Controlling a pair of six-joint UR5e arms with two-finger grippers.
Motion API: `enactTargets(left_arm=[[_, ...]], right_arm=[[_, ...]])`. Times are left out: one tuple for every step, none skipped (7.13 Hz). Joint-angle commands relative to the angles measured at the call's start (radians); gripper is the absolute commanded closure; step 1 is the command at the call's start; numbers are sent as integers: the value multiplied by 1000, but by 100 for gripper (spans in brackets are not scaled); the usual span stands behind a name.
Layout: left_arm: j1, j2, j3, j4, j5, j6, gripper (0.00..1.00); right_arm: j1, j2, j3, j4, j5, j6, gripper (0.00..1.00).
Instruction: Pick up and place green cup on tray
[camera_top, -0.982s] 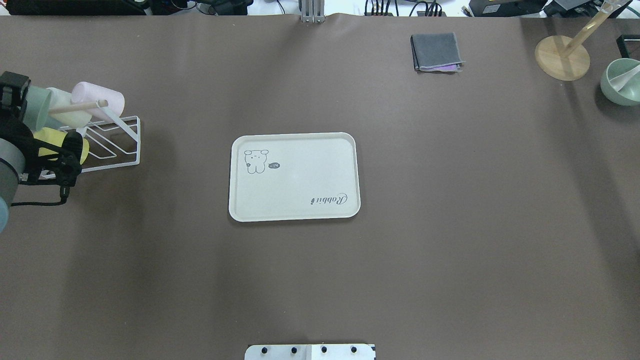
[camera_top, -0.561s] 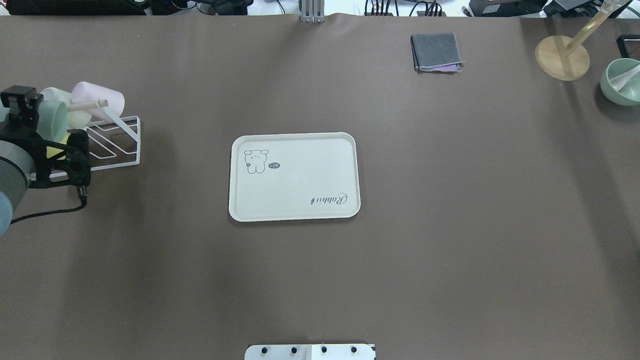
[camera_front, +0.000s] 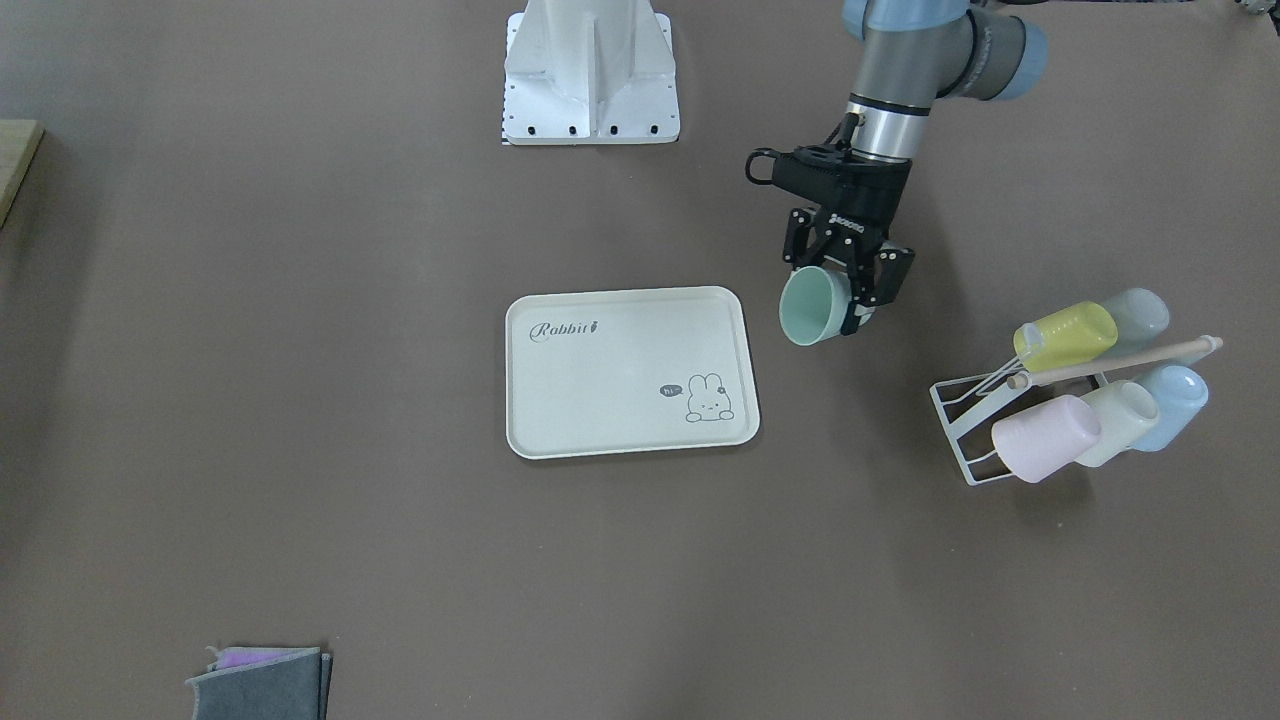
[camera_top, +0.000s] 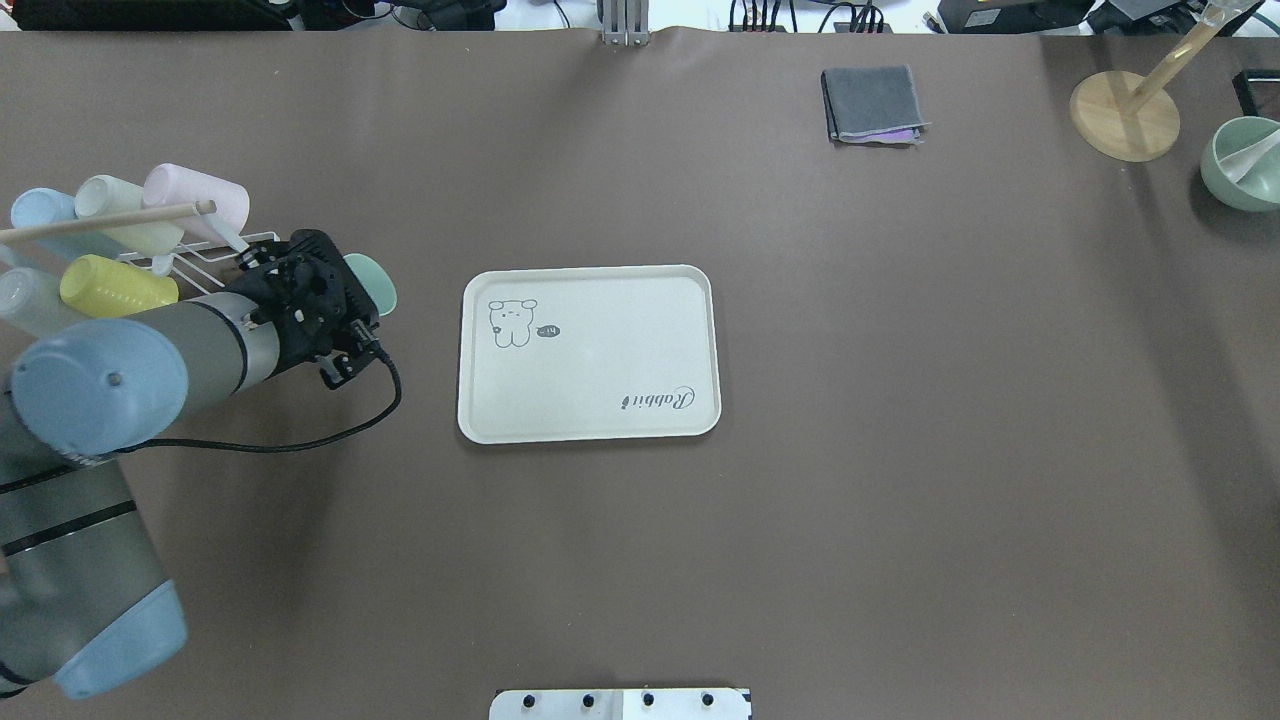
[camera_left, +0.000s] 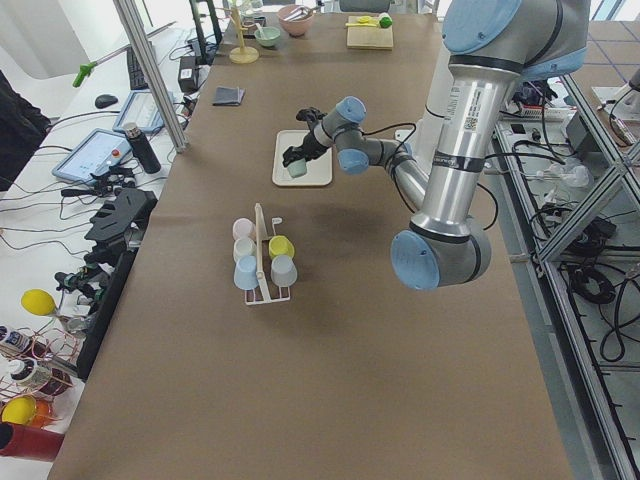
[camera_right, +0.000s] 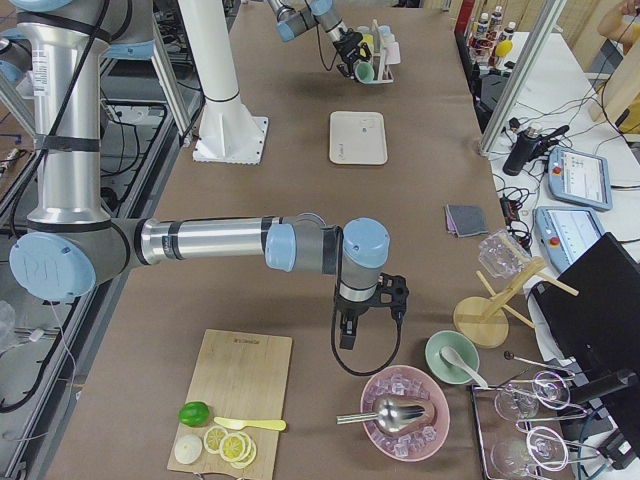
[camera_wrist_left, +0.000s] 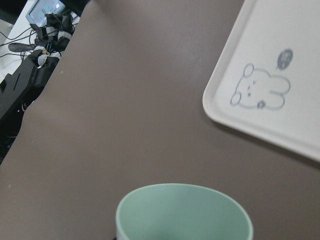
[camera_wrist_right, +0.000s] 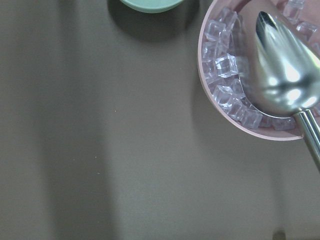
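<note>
My left gripper is shut on the green cup, a mint-green tumbler held tilted in the air with its mouth facing the tray. The cup hangs just off the tray's short edge nearest the bunny drawing, between the tray and the cup rack. In the overhead view the left gripper covers most of the green cup, left of the tray. The left wrist view shows the cup's rim and the tray's corner. My right gripper shows only in the exterior right view; I cannot tell its state.
A white wire rack holds a yellow-green cup, a pink cup, a cream cup and a blue cup. A folded grey cloth, a wooden stand and a green bowl lie far right. A pink ice bowl sits under the right wrist.
My left arm has swung right, away from the rack and toward the tray, carrying the green cup with it. The tray and the other cups have not moved.
</note>
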Motion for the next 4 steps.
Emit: enactTargets(left_arm=[[6, -101, 202, -289, -4, -69, 100], [19, -166, 289, -381, -4, -127, 100], [21, -242, 359, -434, -2, -154, 100], [30, -288, 461, -570, -1, -156, 100]], right_arm=[[-5, 1, -6, 2, -2, 3, 0], [-5, 7, -14, 2, -2, 3, 0], [-5, 9, -14, 2, -2, 3, 0], [-5, 7, -15, 2, -3, 3, 0]])
